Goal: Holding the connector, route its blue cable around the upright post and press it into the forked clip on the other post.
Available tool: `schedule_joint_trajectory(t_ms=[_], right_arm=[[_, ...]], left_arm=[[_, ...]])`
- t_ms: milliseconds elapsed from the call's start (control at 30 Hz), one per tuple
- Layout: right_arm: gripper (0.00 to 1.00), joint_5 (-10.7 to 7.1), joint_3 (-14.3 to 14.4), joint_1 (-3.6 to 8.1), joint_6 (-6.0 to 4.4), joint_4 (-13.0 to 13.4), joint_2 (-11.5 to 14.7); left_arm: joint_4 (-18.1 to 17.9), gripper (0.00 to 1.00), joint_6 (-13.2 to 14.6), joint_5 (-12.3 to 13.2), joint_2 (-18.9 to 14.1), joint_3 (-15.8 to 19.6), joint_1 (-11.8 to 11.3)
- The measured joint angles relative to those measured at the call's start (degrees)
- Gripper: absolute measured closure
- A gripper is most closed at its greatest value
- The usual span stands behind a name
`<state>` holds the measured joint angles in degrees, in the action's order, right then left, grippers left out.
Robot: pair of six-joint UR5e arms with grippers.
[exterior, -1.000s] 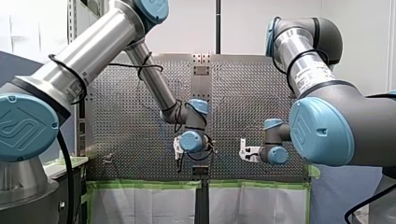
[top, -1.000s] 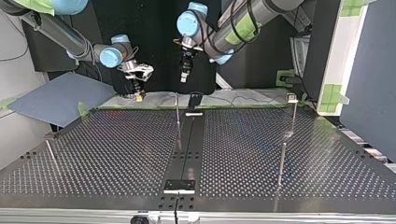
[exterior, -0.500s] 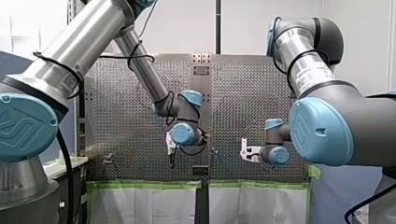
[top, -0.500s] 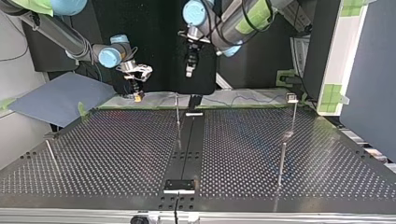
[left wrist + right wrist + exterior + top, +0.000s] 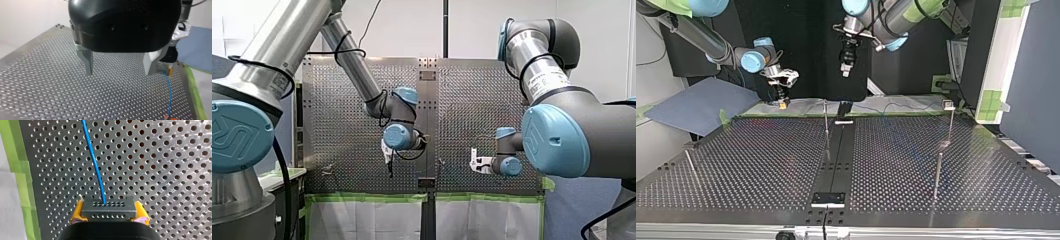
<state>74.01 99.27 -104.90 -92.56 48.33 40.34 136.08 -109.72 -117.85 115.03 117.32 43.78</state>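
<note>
In the front view my left gripper (image 5: 388, 164) hangs over the middle of the tabletop (image 5: 472, 95), with my right gripper (image 5: 473, 164) well apart toward the view's right; in the top view the right one sits low at the tabletop's far edge, near an upright post (image 5: 826, 119) and well apart from the forked clip (image 5: 948, 104). The left wrist view shows its own metal fingers (image 5: 88, 62) spread wide with nothing between them, while the right wrist view shows yellow pads (image 5: 77, 212) clenched on the connector (image 5: 109, 208), the blue cable (image 5: 96, 162) running from it across the tabletop
</note>
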Motion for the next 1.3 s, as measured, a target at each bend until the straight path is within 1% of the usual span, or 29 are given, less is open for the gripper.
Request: schedule_joint_trajectory(t_ms=[133, 200, 333, 567, 800, 900, 1033, 1300], right_arm=[[1.00, 0.00, 0.00, 0.02, 0.00, -0.04, 0.00], [1.00, 0.00, 0.01, 0.02, 0.00, -0.06, 0.00], [1.00, 0.00, 0.01, 0.02, 0.00, -0.12, 0.00], [1.00, -0.03, 0.01, -0.06, 0.00, -0.25, 0.02], [1.00, -0.08, 0.01, -0.16, 0.06, -0.38, 0.02], [1.00, -0.09, 0.01, -0.15, 0.08, -0.40, 0.02], [1.00, -0.09, 0.01, -0.03, 0.09, -0.41, 0.01], [1.00, -0.09, -0.03, 0.03, 0.08, -0.41, 0.05]], left_arm=[[-2.08, 0.00, -1.71, 0.44, -2.23, 2.22, -0.07], [-3.00, 0.00, -2.01, 0.88, -3.16, 3.15, -0.11], [-4.07, 0.00, -1.93, 1.64, -5.33, 5.33, -0.15], [-4.81, 0.00, -0.97, 1.73, -8.91, 8.91, -0.17], [-8.03, 0.00, -2.50, 1.85, -13.03, 13.02, -0.73], [-9.46, 0.00, -3.17, 1.97, -14.49, 14.49, -1.26], [-11.44, 0.00, -3.45, 2.99, -15.89, 16.47, -2.23], [-15.11, 0.00, -3.65, 6.46, -15.62, 19.72, -5.53]])
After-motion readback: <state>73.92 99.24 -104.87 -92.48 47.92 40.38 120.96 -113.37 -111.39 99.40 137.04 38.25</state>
